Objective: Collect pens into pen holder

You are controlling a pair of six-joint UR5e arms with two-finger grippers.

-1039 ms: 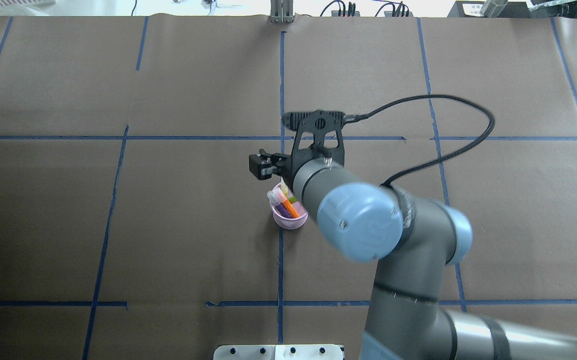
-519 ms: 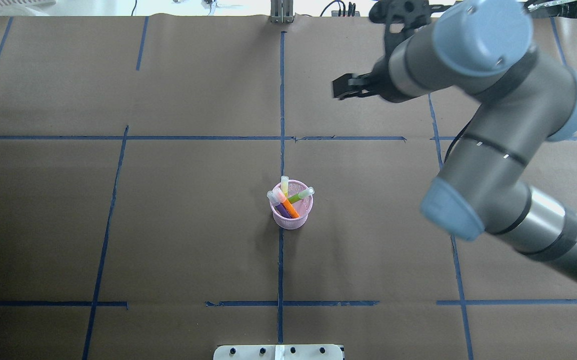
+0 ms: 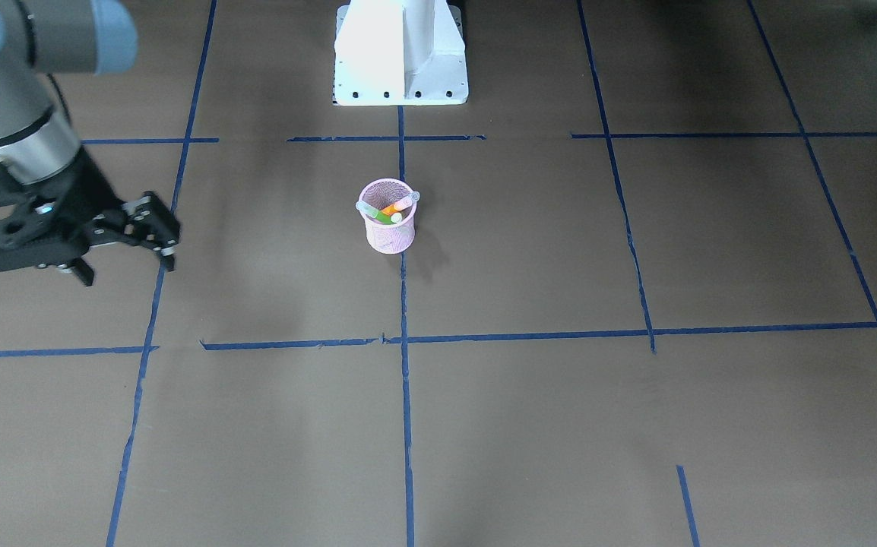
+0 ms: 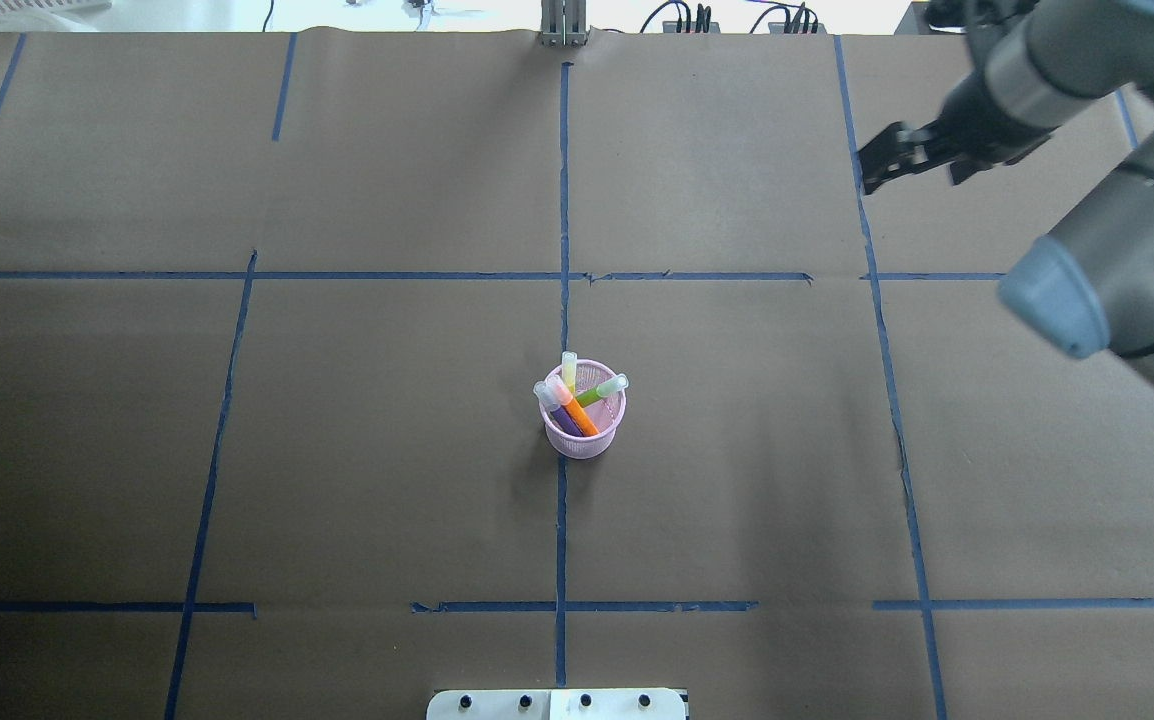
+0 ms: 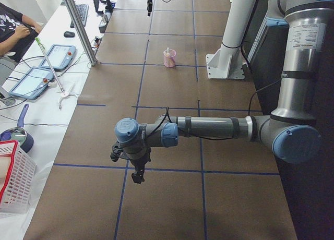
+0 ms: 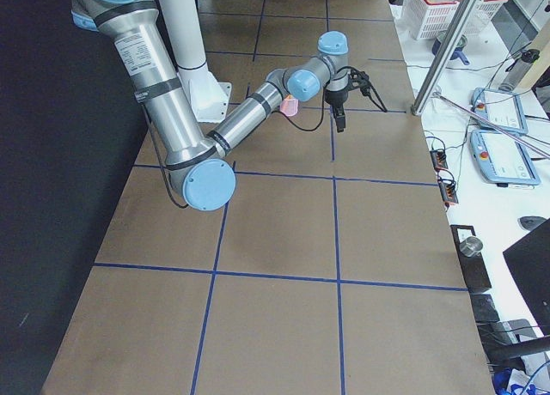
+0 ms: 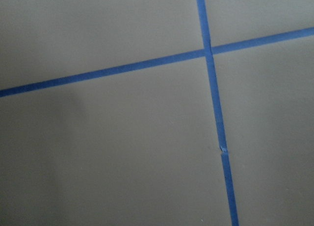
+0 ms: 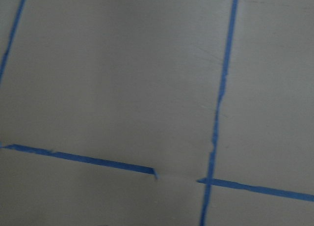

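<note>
Pink mesh pen holder (image 4: 584, 432) upright, well apart from the right gripper (image 4: 871, 172), purple pen (image 4: 564, 414), orange pen (image 4: 579, 416), green pen (image 4: 600, 392), yellow pen (image 4: 569, 369) all leaning inside, pale caps above the rim.

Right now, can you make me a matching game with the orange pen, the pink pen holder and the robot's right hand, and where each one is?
Things:
1. orange pen
2. pink pen holder
3. right hand

Places and states:
A. open and empty, off to the side, away from the holder
B. standing upright on the brown table
C. leaning inside the holder with the other pens

Pairs: 1-C, 2-B, 3-A
</note>
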